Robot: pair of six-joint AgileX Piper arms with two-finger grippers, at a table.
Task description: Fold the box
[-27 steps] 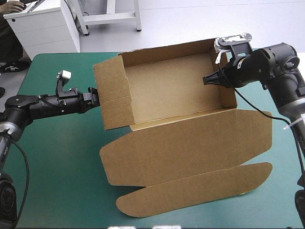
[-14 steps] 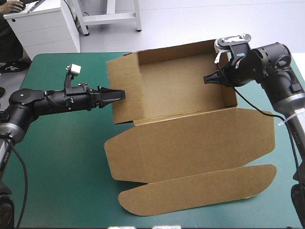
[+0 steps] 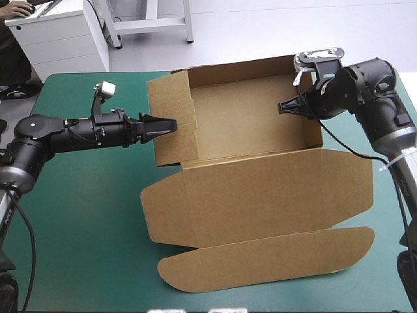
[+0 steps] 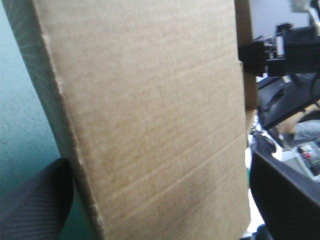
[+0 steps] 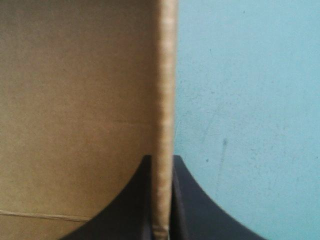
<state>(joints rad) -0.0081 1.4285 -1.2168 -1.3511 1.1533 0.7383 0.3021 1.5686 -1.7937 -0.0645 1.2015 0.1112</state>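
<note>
Black fingers [image 4: 35, 205] stand apart — wall of brown box [image 4: 150, 110] between them; teal-green cover [image 4: 22, 110] beside; right gripper [image 4: 251, 56] beyond.

Black arms [image 3: 58, 137]; left end effector fingers [image 4: 35, 200] seemingly woven-textured.

The box [image 3: 260, 195] is brown cardboard. It looks dull and a bit rough. Thin lines run across its wall in the left wrist view. In the right wrist view its cut edge looks pale and fuzzy. The teal-green cover [image 3: 85, 215] is matt, with tiny grains and a few faint marks. The left gripper [image 3: 171, 124] has black fingers [image 4: 35, 205] with a fine woven look. The arms [image 3: 371, 78] are smooth, black and a little shiny.
</note>
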